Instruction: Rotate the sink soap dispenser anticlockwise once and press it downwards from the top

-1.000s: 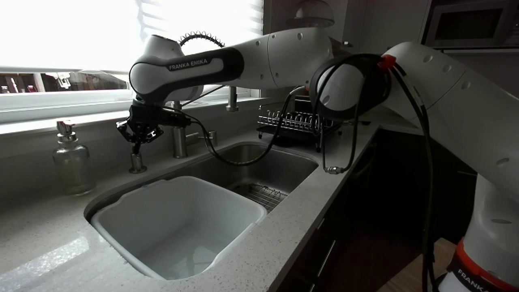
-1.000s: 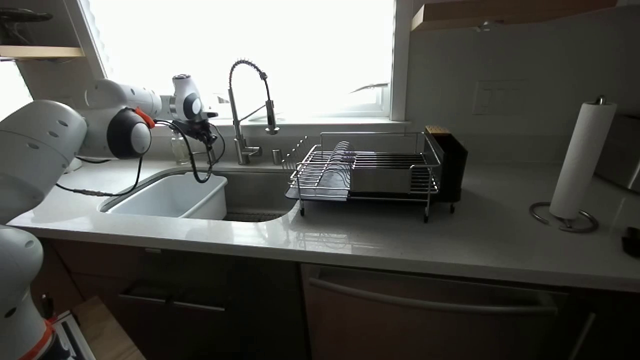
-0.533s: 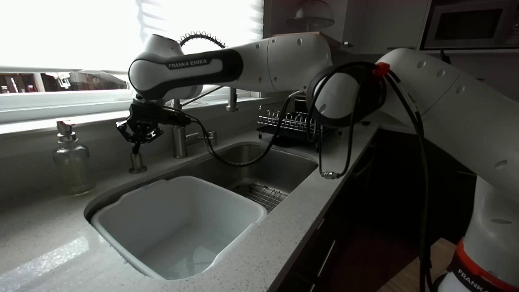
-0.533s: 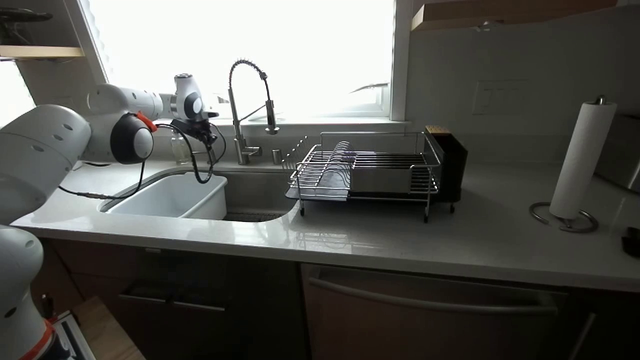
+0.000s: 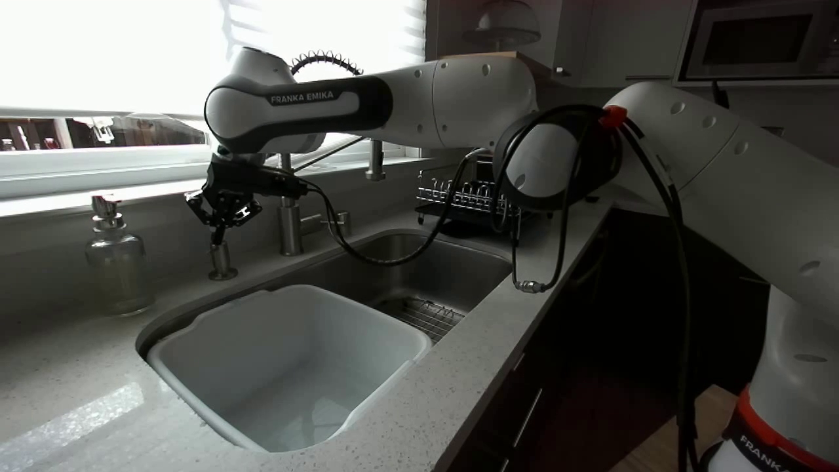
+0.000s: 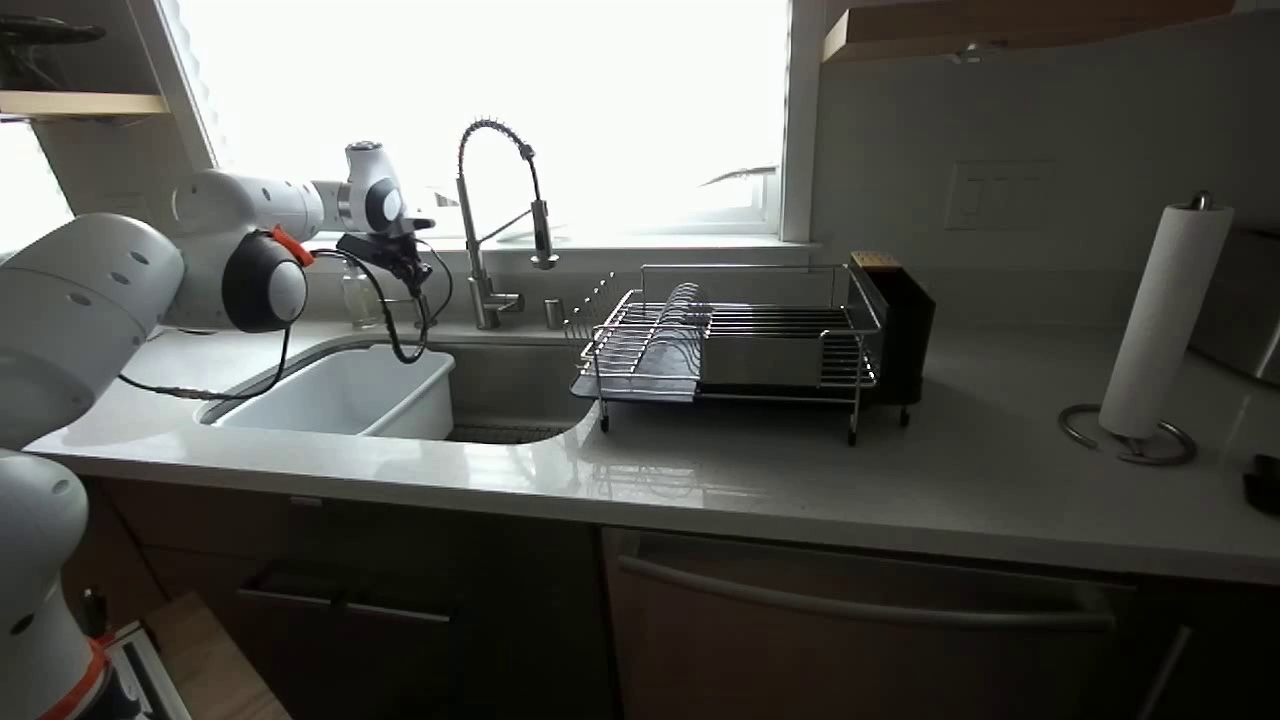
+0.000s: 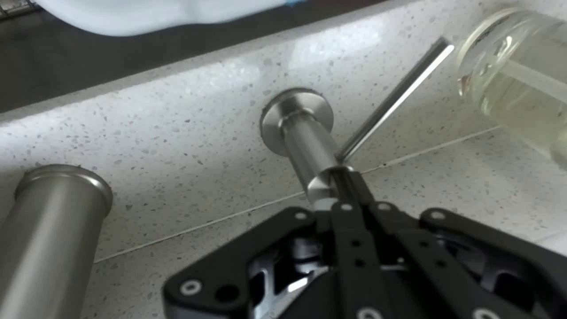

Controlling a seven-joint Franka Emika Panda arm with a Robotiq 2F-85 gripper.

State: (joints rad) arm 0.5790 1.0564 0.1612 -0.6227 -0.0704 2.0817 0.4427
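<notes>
Tool (image 7: 351, 182), fingers drawn together on nothing visible, slightly higher than a moment ago; tips touching the top of the sink soap dispenser (image 7: 308, 144), upright on the countertop (image 7: 177, 133) between faucet (image 5: 290, 231) and glass bottle (image 5: 118, 272). Arm (image 5: 452, 101), lettered "FRANKA EMIKA".

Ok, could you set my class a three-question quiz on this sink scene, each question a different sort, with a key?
1. True or false: in the wrist view, the gripper is wide open.
2. What stands in the sink? A) dish rack; B) white tub; C) paper towel roll.
3. Fill in: in an exterior view, the sink soap dispenser stands between the coiled-spring faucet and the ____.
Key: 1. False; it is shut. 2. B. 3. clear glass pump bottle.
</notes>
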